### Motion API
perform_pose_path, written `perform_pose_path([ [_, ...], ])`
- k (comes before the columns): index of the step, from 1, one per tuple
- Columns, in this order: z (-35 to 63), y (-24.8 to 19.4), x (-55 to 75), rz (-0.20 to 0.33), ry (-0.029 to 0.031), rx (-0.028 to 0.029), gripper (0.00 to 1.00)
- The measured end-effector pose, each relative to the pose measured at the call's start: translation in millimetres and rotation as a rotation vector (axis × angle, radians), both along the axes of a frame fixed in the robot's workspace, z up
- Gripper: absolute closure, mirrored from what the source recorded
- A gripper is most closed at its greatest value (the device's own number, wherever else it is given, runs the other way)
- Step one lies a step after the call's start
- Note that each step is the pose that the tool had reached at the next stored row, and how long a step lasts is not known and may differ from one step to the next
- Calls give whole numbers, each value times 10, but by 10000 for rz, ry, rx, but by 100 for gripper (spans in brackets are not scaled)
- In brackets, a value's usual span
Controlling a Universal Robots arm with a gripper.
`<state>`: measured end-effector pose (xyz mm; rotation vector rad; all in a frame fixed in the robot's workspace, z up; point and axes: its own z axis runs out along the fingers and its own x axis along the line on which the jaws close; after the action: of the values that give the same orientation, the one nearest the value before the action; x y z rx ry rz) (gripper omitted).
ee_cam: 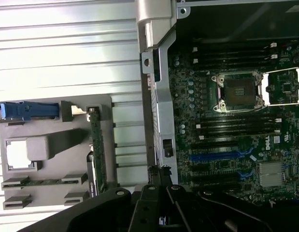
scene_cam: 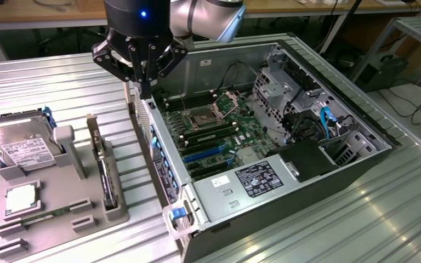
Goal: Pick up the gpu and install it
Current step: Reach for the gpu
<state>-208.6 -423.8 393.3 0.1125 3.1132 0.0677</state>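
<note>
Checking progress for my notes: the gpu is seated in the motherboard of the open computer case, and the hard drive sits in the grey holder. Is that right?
Not quite. The gpu is not seated in the motherboard; the exterior view shows it standing on edge in the grey holder, outside the open computer case. The hard drive does sit in that holder.

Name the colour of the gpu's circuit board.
Green. The gpu shows it best in the wrist view.
</note>
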Motion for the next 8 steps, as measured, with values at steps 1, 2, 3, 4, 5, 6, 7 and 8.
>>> perform_pose_path([
  [1,0,-4,-5,0,0,0,89],
  [2,0,-7,-11,2,1,0,89],
  [3,0,-13,-19,2,0,0,89],
  [4,0,-16,-24,3,0,0,89],
  [5,0,-20,-30,4,0,0,89],
  [6,0,-24,-35,5,0,0,89],
  [7,0,-29,-43,6,0,0,89],
  [8,0,-33,-48,6,0,0,89],
])
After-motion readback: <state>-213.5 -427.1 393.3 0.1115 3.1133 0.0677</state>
